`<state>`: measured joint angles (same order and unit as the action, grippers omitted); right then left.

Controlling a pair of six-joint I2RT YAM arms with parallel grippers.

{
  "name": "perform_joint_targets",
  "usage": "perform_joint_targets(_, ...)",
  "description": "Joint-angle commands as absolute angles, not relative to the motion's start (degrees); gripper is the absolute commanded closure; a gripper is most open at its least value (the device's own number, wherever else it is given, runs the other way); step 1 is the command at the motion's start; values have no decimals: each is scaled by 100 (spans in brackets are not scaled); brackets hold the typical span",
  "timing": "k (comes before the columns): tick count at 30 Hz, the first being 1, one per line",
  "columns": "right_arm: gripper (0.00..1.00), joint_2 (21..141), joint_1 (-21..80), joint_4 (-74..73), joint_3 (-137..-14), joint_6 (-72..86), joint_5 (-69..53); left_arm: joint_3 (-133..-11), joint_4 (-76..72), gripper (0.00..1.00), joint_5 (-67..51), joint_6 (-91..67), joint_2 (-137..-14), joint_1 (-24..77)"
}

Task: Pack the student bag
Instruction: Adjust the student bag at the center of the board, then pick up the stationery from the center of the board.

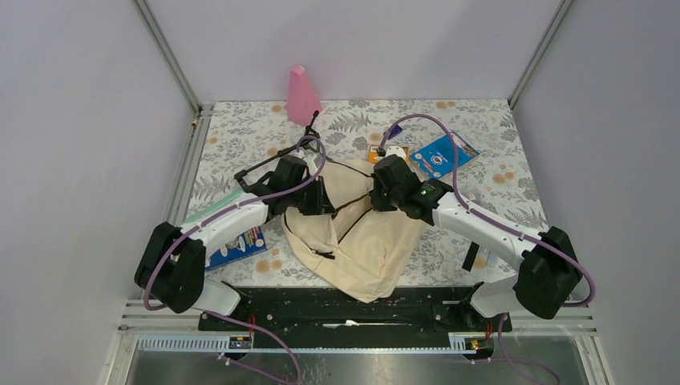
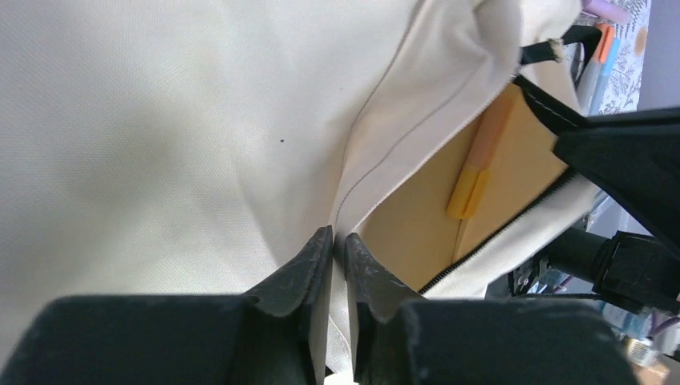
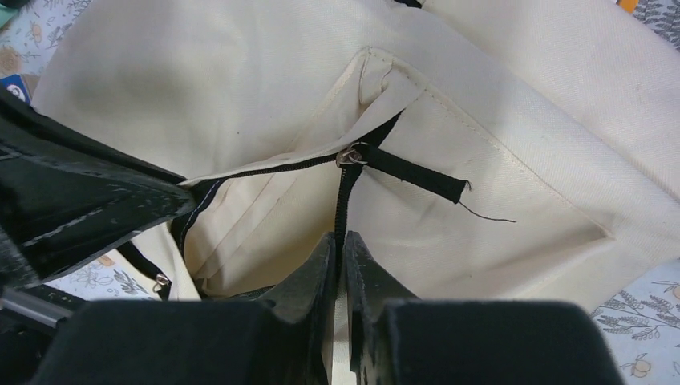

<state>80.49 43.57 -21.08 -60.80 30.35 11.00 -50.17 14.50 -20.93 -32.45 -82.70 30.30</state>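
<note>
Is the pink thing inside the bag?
No, the pink thing stands on the table at its far edge, apart from the student bag.

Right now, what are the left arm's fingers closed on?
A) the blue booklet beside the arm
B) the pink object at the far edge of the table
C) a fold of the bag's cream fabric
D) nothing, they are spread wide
C: in the left wrist view the left fingers are pressed together on a fold of the student bag, right at its opening.
</note>
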Motion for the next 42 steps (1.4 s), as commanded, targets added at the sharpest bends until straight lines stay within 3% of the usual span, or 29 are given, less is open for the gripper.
perform_joint_targets(1,100,7826,4313,-1808,-6133,2626,1222,-5161,1395,91,-1731,-2902,-7942,3101)
perform_joint_targets(2,84,7807,4314,-1860,-6153,2608,1256,-5181,1426,94,-1769,-2899,-7983,3109)
perform_joint_targets(3,63,7776,4311,-1910,-6171,2585,1287,-5204,1439,96,-1808,-2895,-8059,3119)
perform_joint_targets(5,36,7624,4308,-1982,-6156,2582,1380,-5243,1446,98,-1906,-2919,-8174,3139)
perform_joint_targets(8,14,7279,4303,-2026,-6057,2503,1525,-5294,1457,99,-2049,-2988,-8332,3155)
perform_joint_targets(11,4,6942,4156,-2290,-6032,2415,1699,-5334,1467,99,-2220,-3063,-8463,3163)
perform_joint_targets(20,1,6432,2029,-3087,-5481,2467,1935,-5351,1443,100,-2423,-3180,-8407,3164)
perform_joint_targets(27,0,7042,446,-2764,-5240,2131,1756,-5331,1387,100,-2717,-3298,-8401,3164)
perform_joint_targets(31,0,7752,71,-2737,-5545,1420,2002,-5309,1371,100,-2774,-3309,-8333,3164)
perform_joint_targets(42,0,9021,-351,-2177,-6185,-52,882,-5300,1356,100,-2931,-3338,-8253,3164)
